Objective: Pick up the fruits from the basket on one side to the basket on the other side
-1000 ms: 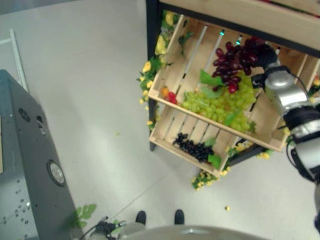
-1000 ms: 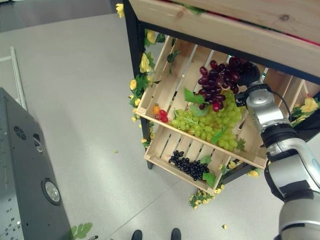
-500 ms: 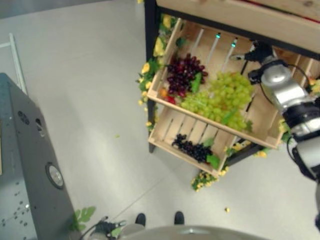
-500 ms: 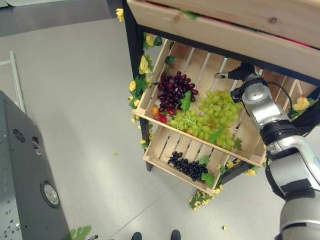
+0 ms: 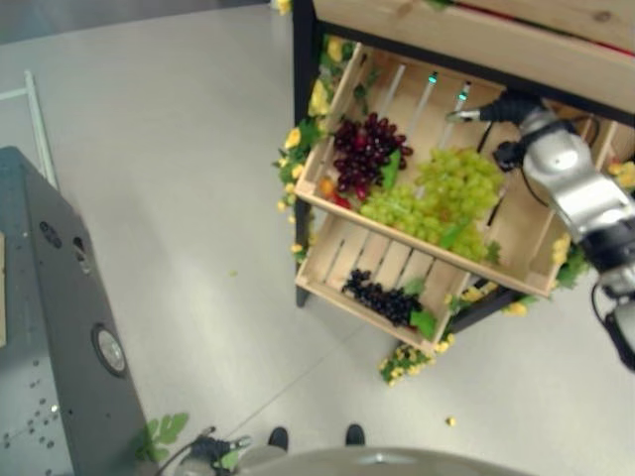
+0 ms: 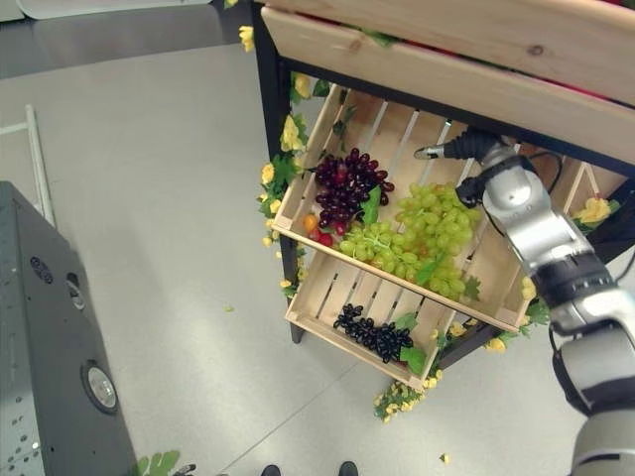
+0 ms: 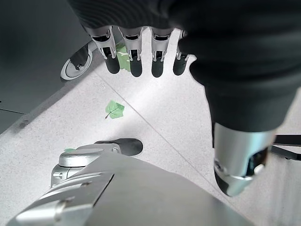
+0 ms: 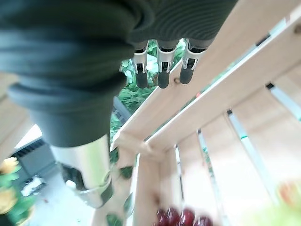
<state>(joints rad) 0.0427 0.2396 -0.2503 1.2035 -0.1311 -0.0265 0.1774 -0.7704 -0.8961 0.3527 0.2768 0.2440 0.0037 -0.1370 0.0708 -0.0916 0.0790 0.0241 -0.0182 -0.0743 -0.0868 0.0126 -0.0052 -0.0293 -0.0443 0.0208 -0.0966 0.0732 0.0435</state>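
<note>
A bunch of dark red grapes (image 5: 365, 154) lies at the left end of the upper wooden crate (image 5: 516, 238), beside a big heap of green grapes (image 5: 442, 198). My right hand (image 5: 498, 107) hovers over the crate's far right part, open and holding nothing. Its fingers (image 8: 162, 66) point along the crate's back slats, and the red grapes (image 8: 181, 219) lie well apart from them. A lower crate (image 6: 317, 293) holds a bunch of black grapes (image 6: 372, 332). My left hand (image 7: 136, 56) hangs open above the floor.
A wooden shelf (image 5: 476, 40) overhangs the crate close above my right hand. Small orange and red fruits (image 5: 329, 188) sit in the crate's left corner. Yellow flowers and leaves (image 5: 298, 129) trim the black stand. A grey cabinet (image 5: 60, 327) stands at the left.
The red grapes went from my right hand at the crate's right side to its left end. The hand let go, opened and drew back towards the far right.
</note>
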